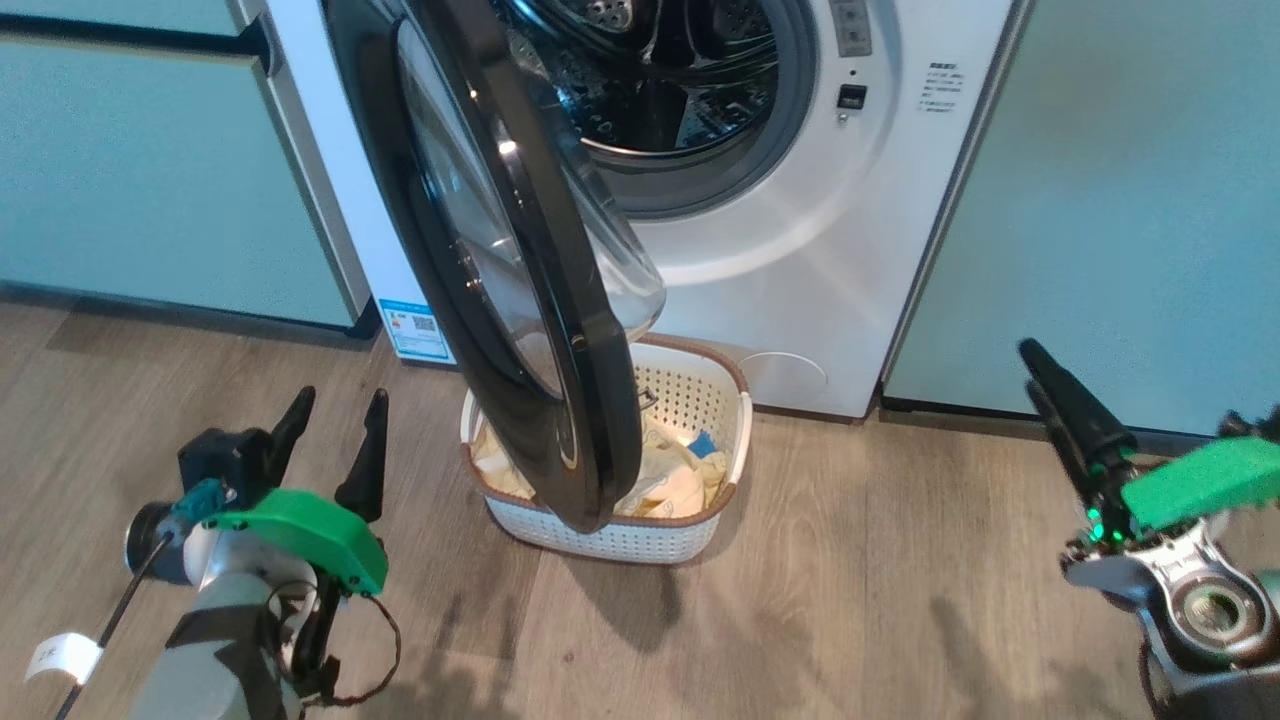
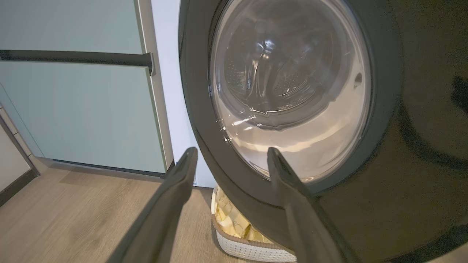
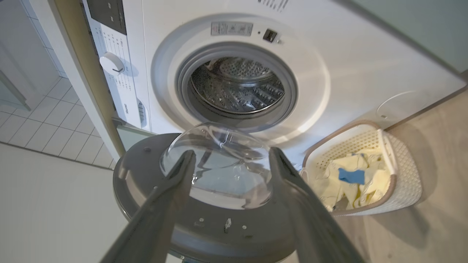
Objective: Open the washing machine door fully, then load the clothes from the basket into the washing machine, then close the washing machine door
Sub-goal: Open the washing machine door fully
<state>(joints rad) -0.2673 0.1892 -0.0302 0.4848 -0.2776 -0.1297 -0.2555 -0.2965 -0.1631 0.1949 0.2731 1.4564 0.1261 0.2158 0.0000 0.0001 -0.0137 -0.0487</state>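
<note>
I see the washing machine door [image 1: 520, 300] swung out from the washing machine [image 1: 830, 250], nearly edge-on to my head camera. Its black rim hangs in front of the basket [image 1: 700, 385]. The basket stands on the wooden floor [image 1: 850, 600] just before the washer's front, and the clothes [image 1: 680, 478] lie inside it, pale yellow with a blue patch.

My left gripper [image 1: 341, 395] hangs low at the left, apart from the door, with its fingers spread wide and holding nothing. Its wrist camera faces the door's outer side. My right gripper [image 1: 1030, 366] is at the right, well apart from the basket, equally wide open and empty. Its wrist camera looks past the door's glass bowl to the steel drum [image 3: 237, 87].
</note>
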